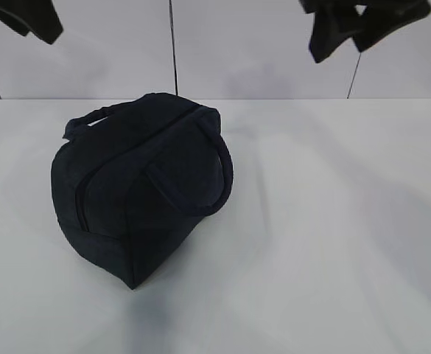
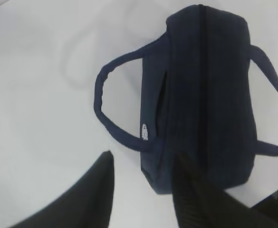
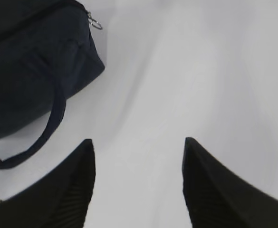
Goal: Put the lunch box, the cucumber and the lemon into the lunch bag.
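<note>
The dark navy lunch bag (image 1: 138,184) stands on the white table, left of the middle, with its zipper closed and both loop handles hanging down its sides. It also shows in the left wrist view (image 2: 205,90) with its small white logo (image 2: 145,131), and in the right wrist view (image 3: 29,61) with its metal ring pull (image 3: 95,23). My left gripper (image 2: 143,164) is open and empty, high above the bag's end. My right gripper (image 3: 138,145) is open and empty, high above bare table to the right of the bag. The lunch box, the cucumber and the lemon are out of view.
The white table (image 1: 326,221) stretches around the bag. A white panelled wall (image 1: 259,51) stands behind it. Both arms hang at the top of the exterior view, the left one (image 1: 31,18) and the right one (image 1: 355,26).
</note>
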